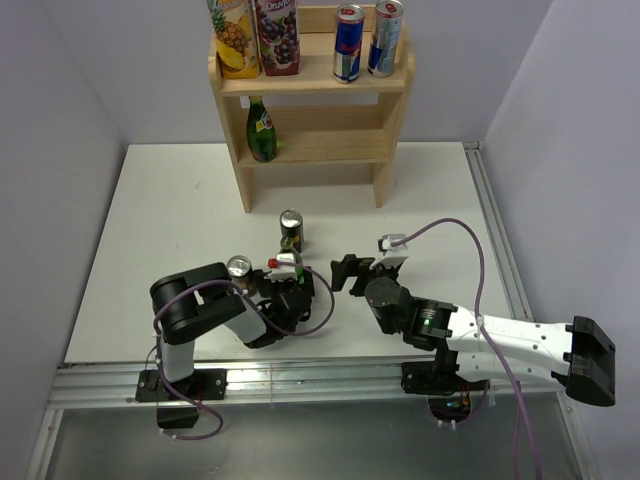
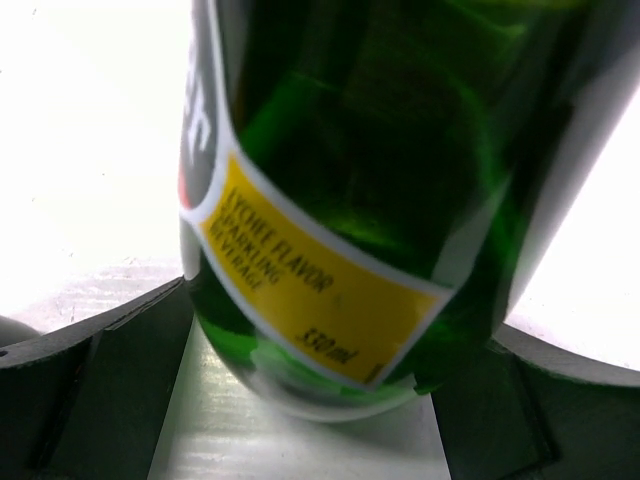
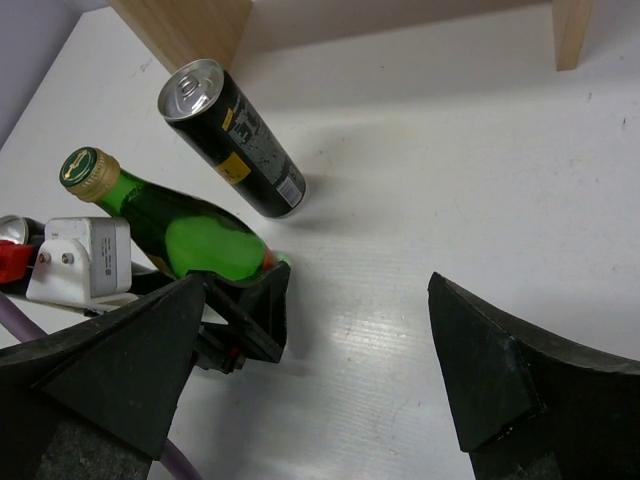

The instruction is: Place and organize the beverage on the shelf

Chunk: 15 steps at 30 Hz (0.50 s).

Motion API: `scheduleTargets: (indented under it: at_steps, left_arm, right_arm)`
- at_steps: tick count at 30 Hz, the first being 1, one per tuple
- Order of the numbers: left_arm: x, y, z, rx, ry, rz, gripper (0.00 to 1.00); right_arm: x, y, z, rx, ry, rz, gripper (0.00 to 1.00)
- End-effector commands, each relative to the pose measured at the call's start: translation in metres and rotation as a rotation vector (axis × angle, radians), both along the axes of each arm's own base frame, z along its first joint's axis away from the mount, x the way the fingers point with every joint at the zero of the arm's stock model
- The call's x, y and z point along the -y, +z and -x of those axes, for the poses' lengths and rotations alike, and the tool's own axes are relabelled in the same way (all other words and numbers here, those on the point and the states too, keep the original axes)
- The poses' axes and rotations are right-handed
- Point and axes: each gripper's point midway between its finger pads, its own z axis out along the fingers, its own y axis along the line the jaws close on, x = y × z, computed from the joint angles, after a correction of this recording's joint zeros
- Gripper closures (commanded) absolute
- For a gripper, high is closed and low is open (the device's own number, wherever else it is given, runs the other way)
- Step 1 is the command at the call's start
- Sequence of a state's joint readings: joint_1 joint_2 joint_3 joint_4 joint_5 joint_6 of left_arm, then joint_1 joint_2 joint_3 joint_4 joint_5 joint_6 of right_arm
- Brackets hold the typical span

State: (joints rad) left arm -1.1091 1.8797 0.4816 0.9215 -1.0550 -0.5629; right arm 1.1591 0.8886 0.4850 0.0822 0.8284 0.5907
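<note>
Green bottle [image 3: 195,235] stands on the table [image 1: 430,190], near side, well apart from the shelf [image 1: 300,82]. Left pincer [image 2: 315,400] starts closing around its lower body. Black can [image 3: 245,150] just beside. Right pincer [image 3: 318,300] spread wide, holding nothing.

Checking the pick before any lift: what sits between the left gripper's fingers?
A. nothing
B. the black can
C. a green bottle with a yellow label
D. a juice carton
C: in the left wrist view the green bottle with its yellow label fills the gap between the fingers of the left gripper, while the right wrist view shows the black can standing free behind it.
</note>
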Motion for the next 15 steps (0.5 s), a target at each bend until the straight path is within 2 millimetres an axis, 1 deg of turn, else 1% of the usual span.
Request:
scheduleTargets:
  at_steps: [1, 5, 10, 12, 13, 15]
  left_arm:
    - [0.002, 0.004, -0.008, 0.025, 0.011, 0.003, 0.03]
    - [0.004, 0.006, -0.013, 0.038, 0.011, 0.006, 0.07]
    - [0.005, 0.008, -0.022, 0.055, 0.012, 0.000, 0.08]
    - [0.005, 0.010, -0.026, 0.061, 0.017, 0.007, 0.15]
    - [0.005, 0.010, -0.027, 0.062, 0.016, 0.002, 0.26]
    - [0.004, 0.010, -0.030, 0.065, 0.022, 0.000, 0.39]
  right_arm:
    - [-0.006, 0.005, -0.002, 0.014, -0.004, -0.041, 0.00]
    - [-0.009, 0.002, -0.002, 0.008, 0.004, -0.038, 0.00]
    - [-0.015, -0.002, -0.002, 0.000, 0.018, -0.037, 0.00]
    - [-0.016, -0.004, -0.002, -0.004, 0.020, -0.033, 0.00]
    - [-0.016, -0.004, -0.002, -0.004, 0.020, -0.033, 0.00]
    - [-0.018, -0.006, -0.002, -0.007, 0.022, -0.029, 0.00]
